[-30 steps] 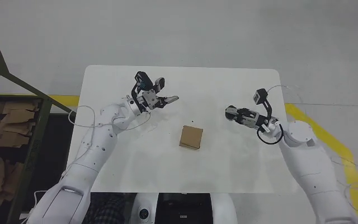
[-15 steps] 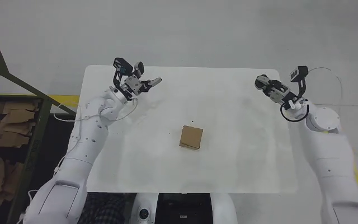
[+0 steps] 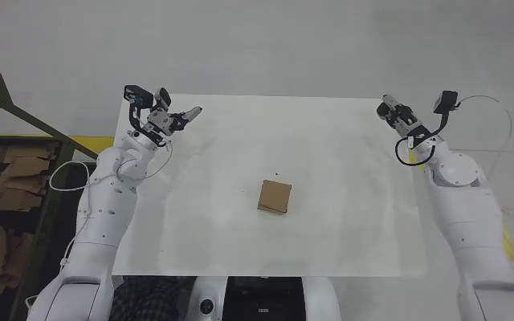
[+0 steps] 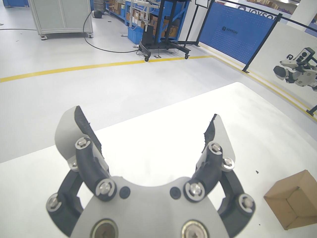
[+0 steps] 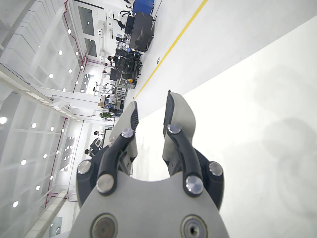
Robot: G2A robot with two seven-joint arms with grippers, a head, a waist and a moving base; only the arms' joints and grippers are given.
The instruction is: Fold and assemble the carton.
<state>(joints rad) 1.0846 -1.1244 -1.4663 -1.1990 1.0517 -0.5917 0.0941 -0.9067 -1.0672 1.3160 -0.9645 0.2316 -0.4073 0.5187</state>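
You have the carton (image 3: pixel 275 196) sitting on the white table (image 3: pixel 337 241), close to the middle and a little toward the near edge. It is a small brown box, closed up. In the left wrist view the carton (image 4: pixel 292 199) shows a face where folded flaps meet in slanting seams. Nothing touches it, and both grippers are well apart from it.

Your left gripper (image 3: pixel 181 108) hangs over the far left corner of the table. Its fingers are spread wide with nothing between them. The left wrist view shows the same wide gap in the left gripper (image 4: pixel 146 115), with bare table (image 4: pixel 161 137) beneath it.

Your right gripper (image 3: pixel 389 106) is at the far right corner, over the table's edge. In its own wrist view the right gripper (image 5: pixel 152 100) has its fingers apart by a narrow gap, and they pinch nothing. The table (image 5: pixel 247 125) lies below them.

A small dark speck (image 3: pixel 275 172) lies on the table just beyond the carton, on its far side. Off the table's left edge, brown cardboard sheets (image 3: pixel 24 176) lie stacked in a dark frame. A yellow line (image 3: pixel 430 160) runs along the floor past the right edge.
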